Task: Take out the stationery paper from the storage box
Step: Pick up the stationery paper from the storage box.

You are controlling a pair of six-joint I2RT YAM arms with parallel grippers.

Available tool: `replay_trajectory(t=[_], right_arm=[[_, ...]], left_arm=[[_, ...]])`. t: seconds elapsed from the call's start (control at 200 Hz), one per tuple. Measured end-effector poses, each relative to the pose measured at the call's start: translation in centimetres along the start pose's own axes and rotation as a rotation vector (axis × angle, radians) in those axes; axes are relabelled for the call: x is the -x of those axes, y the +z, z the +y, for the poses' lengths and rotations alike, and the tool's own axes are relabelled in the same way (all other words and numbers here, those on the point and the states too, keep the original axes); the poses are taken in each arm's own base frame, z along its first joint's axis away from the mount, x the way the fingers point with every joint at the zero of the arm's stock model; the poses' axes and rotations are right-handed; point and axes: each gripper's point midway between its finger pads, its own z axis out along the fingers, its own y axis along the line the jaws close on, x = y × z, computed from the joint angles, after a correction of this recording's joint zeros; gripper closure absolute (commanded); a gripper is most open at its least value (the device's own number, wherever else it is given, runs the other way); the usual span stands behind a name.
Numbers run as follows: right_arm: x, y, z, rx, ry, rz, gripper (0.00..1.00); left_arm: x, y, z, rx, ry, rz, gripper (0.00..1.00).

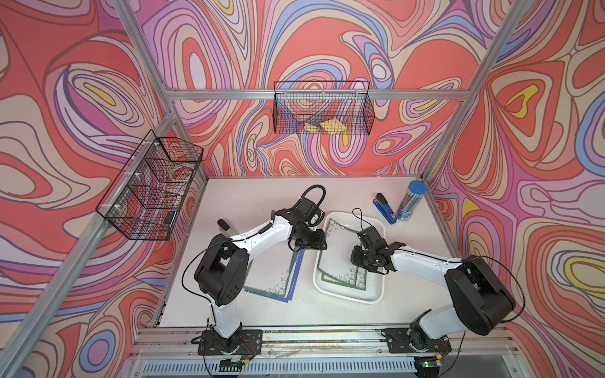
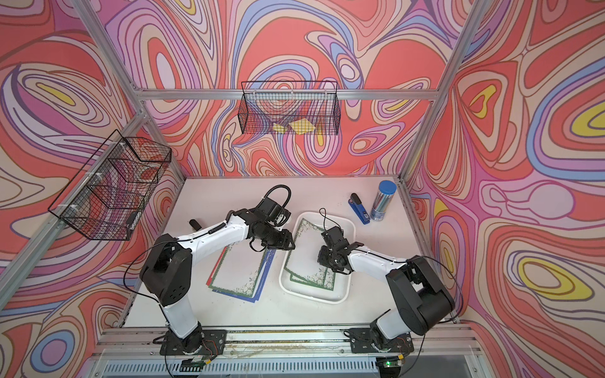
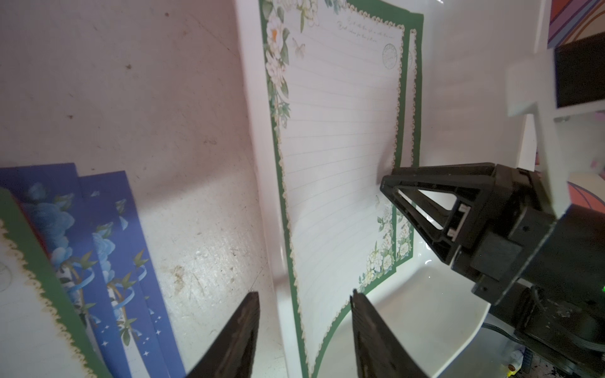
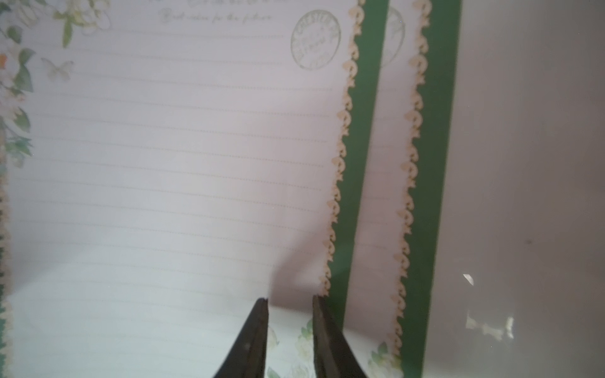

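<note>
Pale scuffed tabletop (image 1: 327, 196) across the lower centre in both top views. On the walls above it, at upper centre and at left: two black wire mesh baskets (image 1: 322, 108). Right of centre on the table: shallow white plastic storage box (image 1: 371, 289) (image 2: 337, 293) with rounded corners. Inside it, two overlapping sheets of lined, green-bordered floral stationery paper (image 1: 337, 261) (image 2: 304, 261). Just left of the box, on the bare table: fanned stack (image 1: 271, 275) of more such sheets, green-bordered on top, blue and red edges beneath. At the table's upper right: upright clear tube (image 1: 411, 201) with a blue lid, blue stapler (image 1: 384, 209) beside it. Left gripper (image 3: 304, 297) at the box's left rim, black fingers apart, clamped on nothing. Right gripper (image 4: 289, 299) low over the top sheet near its green edge, fingers slightly apart, nothing between them; touching the paper or not, cannot tell.
</note>
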Motion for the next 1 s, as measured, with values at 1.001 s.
replay_trajectory(t=[1.001], right_arm=[[1.0, -1.2, -2.8, -0.134, -0.007, -0.073, 0.66]], left_arm=[[0.0, 0.1, 0.2, 0.007, -0.002, 0.0, 0.5]])
